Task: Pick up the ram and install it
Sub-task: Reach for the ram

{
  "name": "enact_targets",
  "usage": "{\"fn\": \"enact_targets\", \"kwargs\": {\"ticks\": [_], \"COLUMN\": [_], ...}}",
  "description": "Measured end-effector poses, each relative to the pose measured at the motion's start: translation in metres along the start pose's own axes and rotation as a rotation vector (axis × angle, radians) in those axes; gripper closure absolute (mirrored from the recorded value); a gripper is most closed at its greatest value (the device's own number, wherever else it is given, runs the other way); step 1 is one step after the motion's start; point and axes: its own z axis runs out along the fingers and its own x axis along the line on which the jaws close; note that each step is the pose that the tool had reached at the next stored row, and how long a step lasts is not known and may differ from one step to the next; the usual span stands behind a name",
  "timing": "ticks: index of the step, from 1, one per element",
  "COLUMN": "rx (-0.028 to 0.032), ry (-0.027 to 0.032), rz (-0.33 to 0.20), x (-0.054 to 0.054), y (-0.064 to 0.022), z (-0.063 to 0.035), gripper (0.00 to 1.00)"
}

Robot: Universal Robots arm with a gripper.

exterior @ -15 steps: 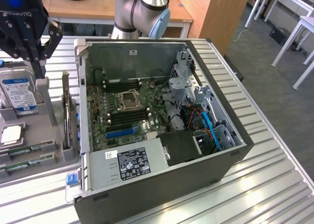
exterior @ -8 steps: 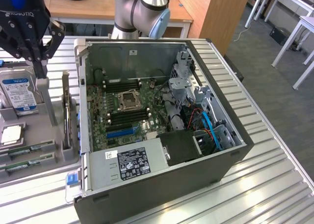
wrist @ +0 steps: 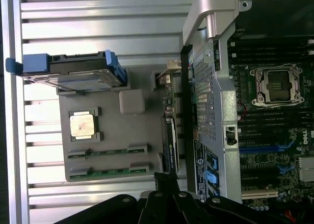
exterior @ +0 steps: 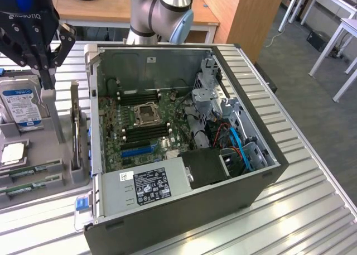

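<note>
- On the exterior view's left, my one gripper (exterior: 49, 82) hangs above a grey moulded tray (wrist: 122, 131). Its black fingertips (wrist: 163, 185) are pressed together, with nothing between them.
- Two ram sticks sit in parallel slots at the tray's near end. The first ram stick (exterior: 34, 169) lies farther back and the second ram stick (exterior: 30, 187) is nearer. Both are long, narrow green strips, and both are apart from my fingers.
- One square processor chip (exterior: 12, 153) with a pale metal lid lies flat just beyond the first stick.
- One hard drive (exterior: 22, 104), silver with a blue-and-white label, stands on edge at the tray's far end. The wrist view shows blue plastic rails on it.
- One open computer case (exterior: 223, 205), a dark metal box, lies on its side to the right of the tray. It rests on a ribbed, shiny metal table (exterior: 312, 210).
- Inside the case is one green motherboard (exterior: 111, 138) with one square processor socket (exterior: 148, 112). Rows of black slots run on the socket's far and near sides.
- One silver power supply (exterior: 148, 185) with a printed label sits at the case's near edge.
- Blue flat cables (exterior: 241, 146) curve through the right side of the case.
</note>
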Motion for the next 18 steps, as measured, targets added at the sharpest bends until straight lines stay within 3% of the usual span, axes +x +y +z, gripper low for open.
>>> {"fn": "enact_targets", "kwargs": {"ticks": [8, 18], "rx": [0.0001, 0.0000], "ry": [0.0001, 0.0000], "rz": [0.000, 0.000], "x": [0.000, 0.000], "y": [0.0000, -0.0007], "z": [0.0004, 0.0141], "gripper": [0.89, 0.89]}}
